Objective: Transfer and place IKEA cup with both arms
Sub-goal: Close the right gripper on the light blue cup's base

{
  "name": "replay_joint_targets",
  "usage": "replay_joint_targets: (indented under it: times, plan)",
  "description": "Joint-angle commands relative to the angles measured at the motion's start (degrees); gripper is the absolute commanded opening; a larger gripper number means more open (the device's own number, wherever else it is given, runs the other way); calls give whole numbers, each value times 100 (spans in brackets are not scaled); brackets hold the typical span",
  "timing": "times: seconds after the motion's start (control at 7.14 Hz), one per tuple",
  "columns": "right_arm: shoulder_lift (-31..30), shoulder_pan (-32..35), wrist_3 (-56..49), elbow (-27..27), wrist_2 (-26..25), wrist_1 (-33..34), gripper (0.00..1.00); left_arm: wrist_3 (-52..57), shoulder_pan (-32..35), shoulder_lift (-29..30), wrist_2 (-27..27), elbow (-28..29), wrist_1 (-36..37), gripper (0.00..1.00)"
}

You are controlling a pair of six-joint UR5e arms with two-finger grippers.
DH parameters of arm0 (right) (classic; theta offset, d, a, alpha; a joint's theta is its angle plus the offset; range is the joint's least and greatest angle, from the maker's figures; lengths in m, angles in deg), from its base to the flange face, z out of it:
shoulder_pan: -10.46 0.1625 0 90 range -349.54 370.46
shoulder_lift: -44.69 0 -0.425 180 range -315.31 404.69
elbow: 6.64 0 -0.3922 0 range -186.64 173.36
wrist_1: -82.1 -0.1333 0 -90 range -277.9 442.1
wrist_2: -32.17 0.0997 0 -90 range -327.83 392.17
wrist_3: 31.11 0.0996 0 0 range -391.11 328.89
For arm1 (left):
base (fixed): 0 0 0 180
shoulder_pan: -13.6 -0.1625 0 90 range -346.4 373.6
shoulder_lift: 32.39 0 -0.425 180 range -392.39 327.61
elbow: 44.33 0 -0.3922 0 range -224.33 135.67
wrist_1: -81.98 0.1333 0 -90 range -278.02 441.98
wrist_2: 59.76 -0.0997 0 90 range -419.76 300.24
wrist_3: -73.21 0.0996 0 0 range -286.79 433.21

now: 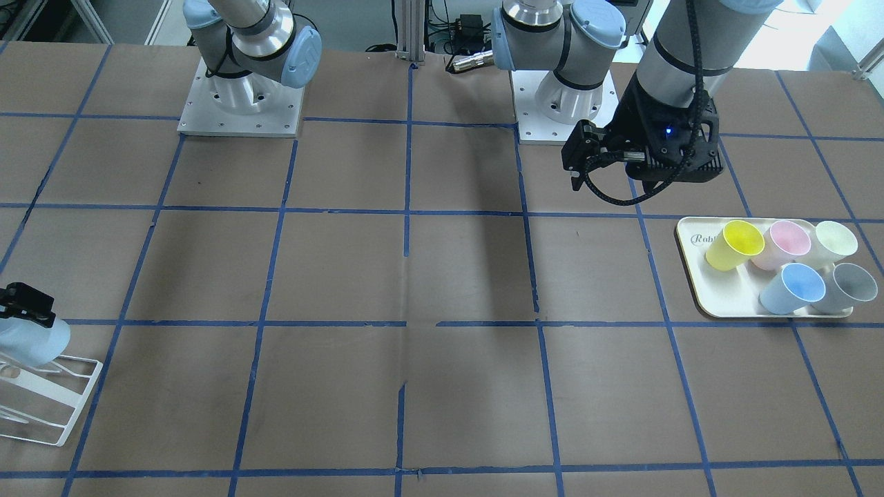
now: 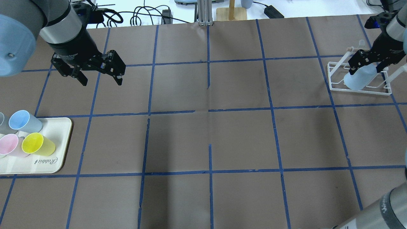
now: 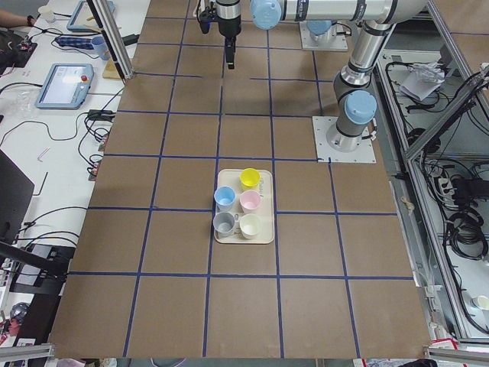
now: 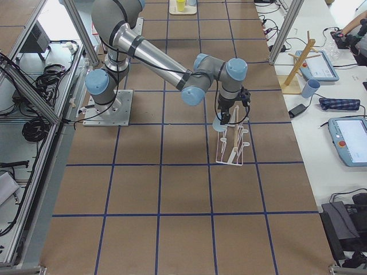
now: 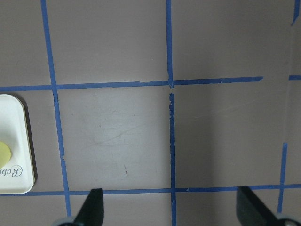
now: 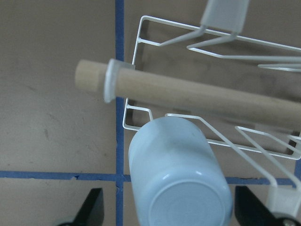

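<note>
The IKEA cup (image 2: 358, 79) is pale light-blue and sits upside down and tilted on the white wire rack (image 2: 359, 90) at the table's right end. It also shows in the front view (image 1: 33, 343) and the right wrist view (image 6: 174, 165). My right gripper (image 2: 365, 62) (image 6: 171, 212) is at the cup's base, with its fingers spread wide on either side of it. My left gripper (image 2: 101, 82) (image 1: 579, 172) is open and empty, up above the table near the tray. A second blue cup (image 1: 794, 286) lies on the tray.
A cream tray (image 1: 697, 276) (image 2: 47, 165) at my left holds the yellow cup (image 1: 735, 245), a pink cup (image 1: 784, 245), a pale cup (image 1: 836, 240) and the grey cup (image 1: 848, 286). A wooden peg (image 6: 188, 94) of the rack crosses just beyond the cup. Blue tape lines grid the brown table.
</note>
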Motion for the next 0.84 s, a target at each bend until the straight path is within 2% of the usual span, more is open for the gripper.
replay_joint_targets:
  times: [0.0,0.14,0.42,0.7]
  plan:
    - [65,0,0,-4,0,-4,90,-47,55,-98,-23,-40,-47,100]
    - [73,-9,-9,-4,9,-4,84,-21,55,-63,-32,-49,-12,100]
    - [65,-9,-9,5,9,-13,58,24,-14,-19,-32,-50,23,100]
    - [30,-9,-18,75,1,-13,46,24,-32,-10,-49,-50,23,100]
